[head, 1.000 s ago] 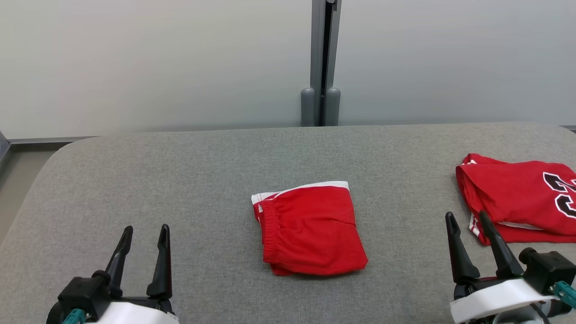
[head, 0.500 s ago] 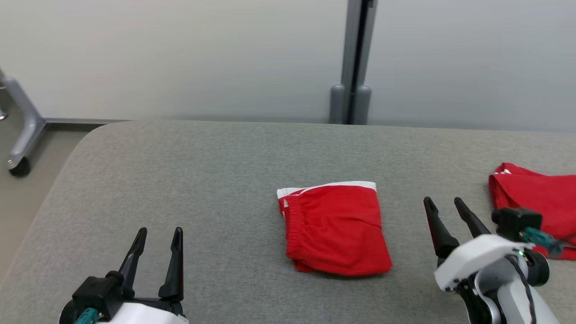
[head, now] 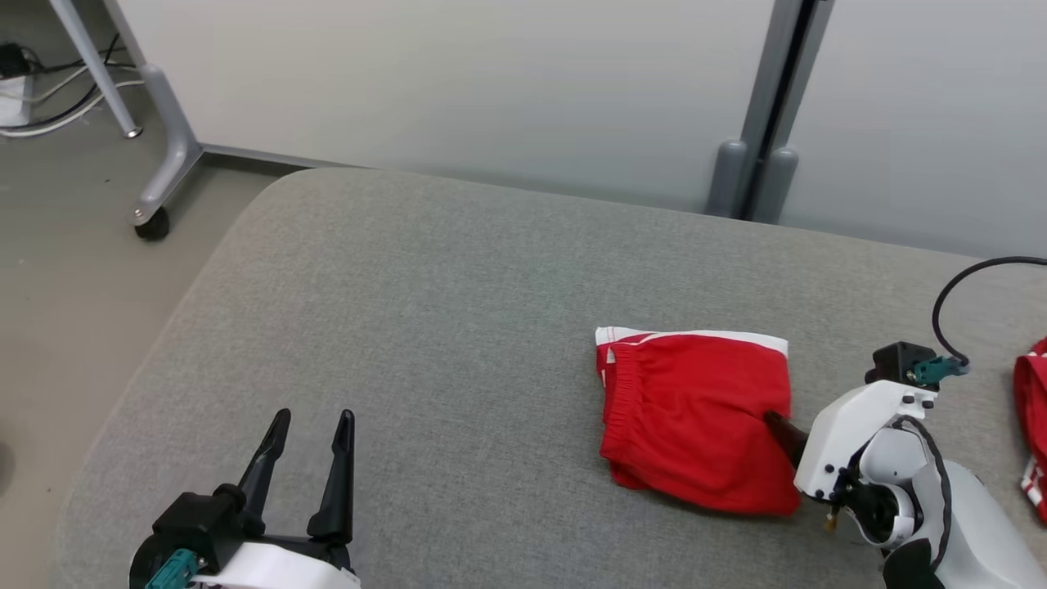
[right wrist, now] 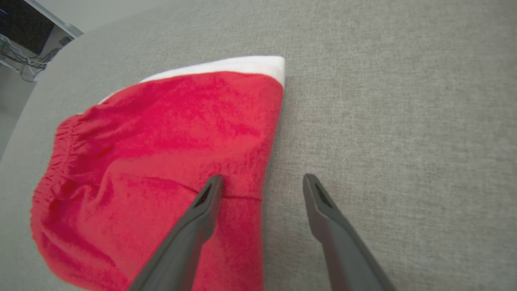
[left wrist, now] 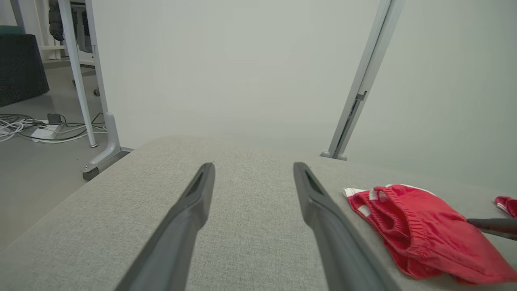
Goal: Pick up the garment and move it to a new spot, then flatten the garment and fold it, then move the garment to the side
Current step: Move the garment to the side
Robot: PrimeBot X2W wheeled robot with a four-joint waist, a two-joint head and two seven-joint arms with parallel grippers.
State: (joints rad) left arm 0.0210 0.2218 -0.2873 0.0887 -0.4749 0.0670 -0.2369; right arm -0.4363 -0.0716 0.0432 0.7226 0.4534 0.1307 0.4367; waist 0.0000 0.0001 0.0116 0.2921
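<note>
Head view: you see the folded red garment (head: 695, 417) lying right of the grey worktop's (head: 409, 286) middle. Your right gripper (right wrist: 262, 178) straddles its right edge, jaws wide, holding nothing. Left gripper (head: 314, 415) wide too, empty, near the front left corner.

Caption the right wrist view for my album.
Open fingers straddle one edge of folded red shorts on a grey worktop.

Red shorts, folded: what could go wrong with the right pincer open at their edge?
The right pincer straddles the side edge of the red shorts, one finger over cloth, one over the grey surface. Closing may catch only the top layer, so the fold opens. A drag could also bunch them.
</note>
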